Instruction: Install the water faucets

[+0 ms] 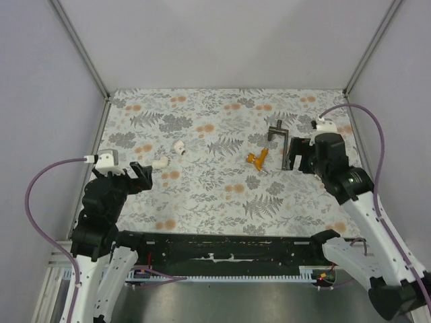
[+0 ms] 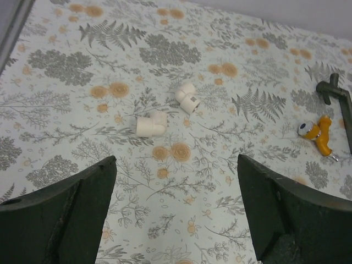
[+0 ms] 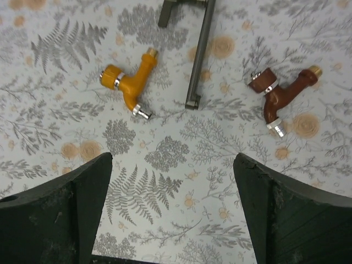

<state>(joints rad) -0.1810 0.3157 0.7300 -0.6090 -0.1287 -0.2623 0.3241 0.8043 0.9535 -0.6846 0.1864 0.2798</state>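
Black and spread wide, the left hand [image 2: 176, 159] holds nothing above the counter [image 2: 66, 137]; ahead of it lie 2 white elbow fittings [image 2: 151, 125], loose and near each other, so either could spin or skid when a thread is pushed in unless it is gripped firmly. Further right the orange faucet [image 3: 131, 82] lies flat, then the dark T-shaped tool [image 3: 199, 55], then the reddish-brown faucet [image 3: 278, 93]; the right hand [image 3: 173, 159], also wide open and empty, hovers near all 3. An off-centre descent could catch the tool or set a faucet rolling; a skewed grasp would likely leave the threaded end crooked and cross-thread the fitting.
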